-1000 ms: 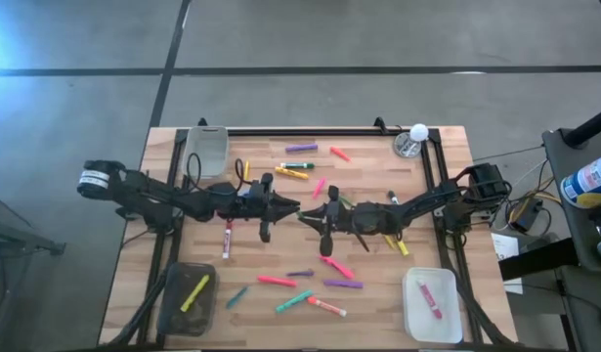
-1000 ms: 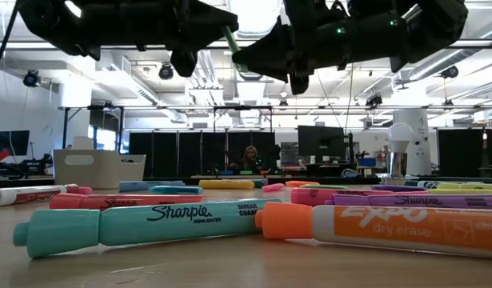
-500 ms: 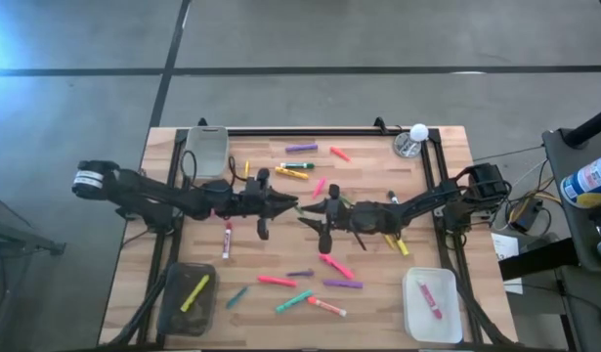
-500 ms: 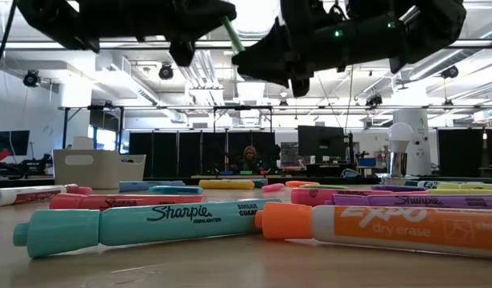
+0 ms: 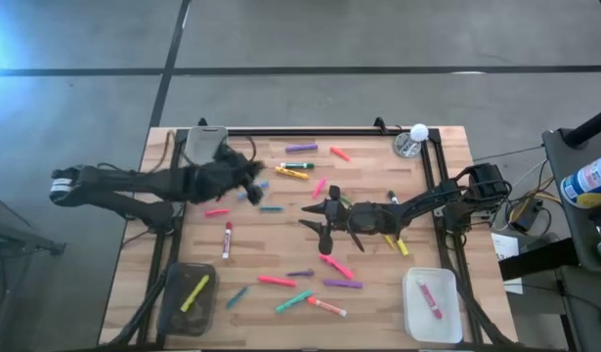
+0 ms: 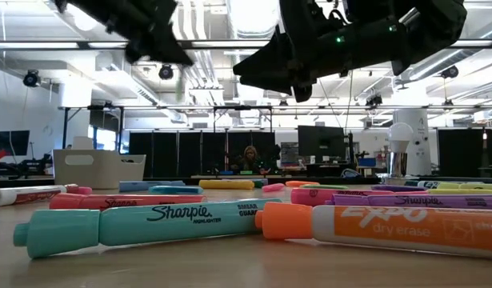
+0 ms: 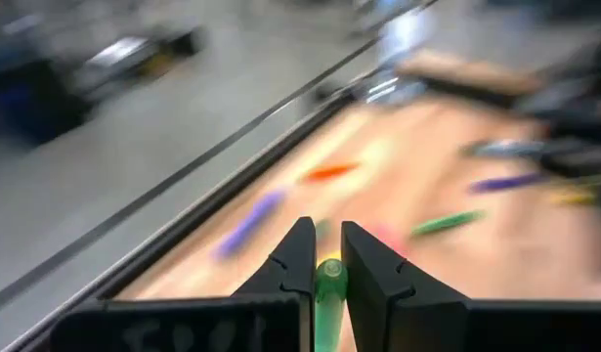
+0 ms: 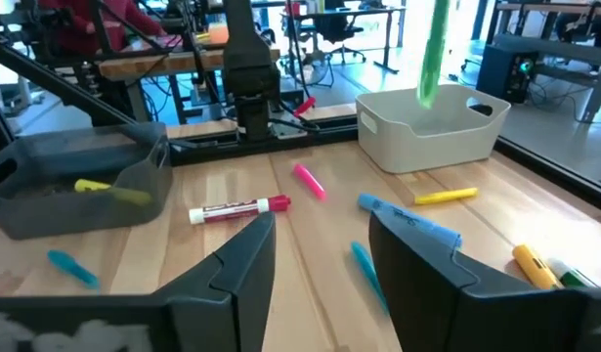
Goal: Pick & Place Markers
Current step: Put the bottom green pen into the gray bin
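The left pincer (image 7: 321, 256) is clamped on a green marker (image 7: 328, 293) and hangs above the desk (image 5: 368, 293) beside the pale bin (image 5: 206, 147) at the far left corner. The right pincer (image 8: 315, 244) waits over the middle with its fingers spread and nothing between them. Loose markers (image 5: 300, 288) lie scattered between the arms, others in the dark bin (image 5: 188, 298) and the white bin (image 5: 432, 305) at the near corners.

Markers (image 5: 331, 265) scattered; green marker (image 7: 328, 293) pincer-held.
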Controlling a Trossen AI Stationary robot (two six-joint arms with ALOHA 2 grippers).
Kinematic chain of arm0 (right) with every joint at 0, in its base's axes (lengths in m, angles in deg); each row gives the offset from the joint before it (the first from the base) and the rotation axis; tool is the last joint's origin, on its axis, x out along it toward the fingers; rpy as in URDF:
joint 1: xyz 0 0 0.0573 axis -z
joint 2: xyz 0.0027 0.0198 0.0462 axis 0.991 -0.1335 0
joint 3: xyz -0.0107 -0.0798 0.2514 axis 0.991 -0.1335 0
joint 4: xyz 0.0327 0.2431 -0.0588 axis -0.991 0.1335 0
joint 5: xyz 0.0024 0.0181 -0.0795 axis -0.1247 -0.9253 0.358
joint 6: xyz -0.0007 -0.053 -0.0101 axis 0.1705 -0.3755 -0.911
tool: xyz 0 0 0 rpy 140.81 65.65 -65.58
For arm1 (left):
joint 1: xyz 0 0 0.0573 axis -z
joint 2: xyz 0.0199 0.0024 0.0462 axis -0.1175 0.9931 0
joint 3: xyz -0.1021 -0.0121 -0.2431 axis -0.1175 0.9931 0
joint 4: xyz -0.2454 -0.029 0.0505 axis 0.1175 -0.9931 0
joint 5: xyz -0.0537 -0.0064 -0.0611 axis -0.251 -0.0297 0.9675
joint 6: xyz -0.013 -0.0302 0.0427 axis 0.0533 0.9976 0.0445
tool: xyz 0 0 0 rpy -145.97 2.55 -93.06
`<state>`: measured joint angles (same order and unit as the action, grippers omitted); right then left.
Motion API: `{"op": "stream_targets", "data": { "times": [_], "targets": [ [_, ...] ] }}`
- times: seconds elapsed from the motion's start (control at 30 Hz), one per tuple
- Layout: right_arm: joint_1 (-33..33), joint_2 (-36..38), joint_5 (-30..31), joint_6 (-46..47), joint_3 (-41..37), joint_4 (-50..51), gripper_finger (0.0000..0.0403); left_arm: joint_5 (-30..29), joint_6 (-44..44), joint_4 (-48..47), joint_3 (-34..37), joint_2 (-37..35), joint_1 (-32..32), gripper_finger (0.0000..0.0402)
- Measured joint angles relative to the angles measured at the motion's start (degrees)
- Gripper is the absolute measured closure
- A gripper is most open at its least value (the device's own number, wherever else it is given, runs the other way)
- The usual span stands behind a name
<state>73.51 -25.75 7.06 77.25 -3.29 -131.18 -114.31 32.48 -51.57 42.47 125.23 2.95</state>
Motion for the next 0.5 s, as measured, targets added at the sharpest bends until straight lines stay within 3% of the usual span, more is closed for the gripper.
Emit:
{"op": "stream_targets", "data": {
  "times": [0.13, 0.27, 0.5],
  "targets": [
    [0.0, 0.0, -0.03, -0.54, 0.0, 0.57, 0.0257, -3.71, 3.98, -16.72, -4.82, -0.44, -7.74, 0.0373],
    [0.0, 0.0, -0.04, -0.98, 0.0, 0.56, 0.0267, -3.26, 3.49, -22.14, -6.76, 1.21, -18.96, 0.0373],
    [0.0, 0.0, -0.08, -1.05, -0.02, 0.58, 0.0282, 12.1, 0.78, -21.93, -6.13, 7.61, -41.81, 0.0373]
  ]
}}
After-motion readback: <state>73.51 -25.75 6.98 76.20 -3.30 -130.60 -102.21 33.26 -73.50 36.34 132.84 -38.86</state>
